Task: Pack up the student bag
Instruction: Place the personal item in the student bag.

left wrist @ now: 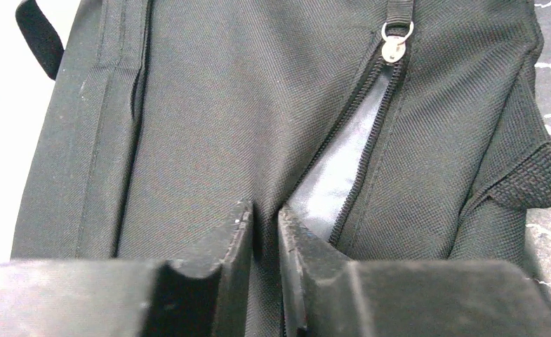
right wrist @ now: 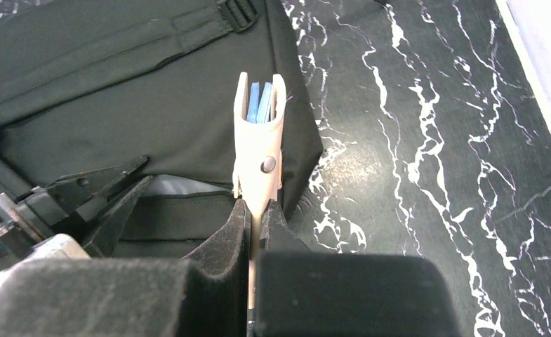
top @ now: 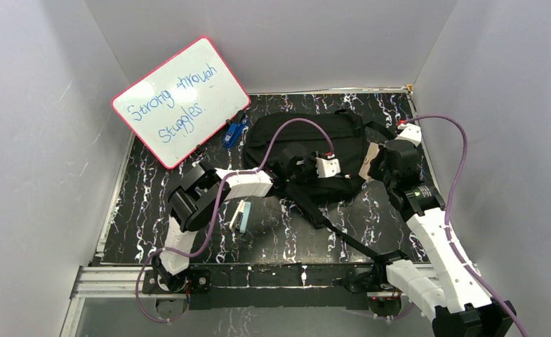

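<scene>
The student bag (top: 307, 137), a black backpack, lies flat at the back middle of the table. My left gripper (left wrist: 265, 217) is shut on the bag's fabric at the edge of its zipper opening, where the grey lining (left wrist: 335, 168) shows below the silver zipper pull (left wrist: 394, 48). In the top view the left gripper (top: 323, 168) is over the middle of the bag. My right gripper (right wrist: 257, 210) is shut on a beige snap case (right wrist: 260, 133) with blue sheets inside. It holds the case upright just right of the opening, over the bag (right wrist: 118, 91). In the top view the right gripper (top: 379, 163) is at the bag's right end.
A pink-framed whiteboard (top: 181, 98) leans at the back left. A blue object (top: 234, 132) lies beside the bag's left end. A small pale green item (top: 241, 216) lies on the table near the left arm. A long black strap (top: 335, 232) runs toward the right arm's base.
</scene>
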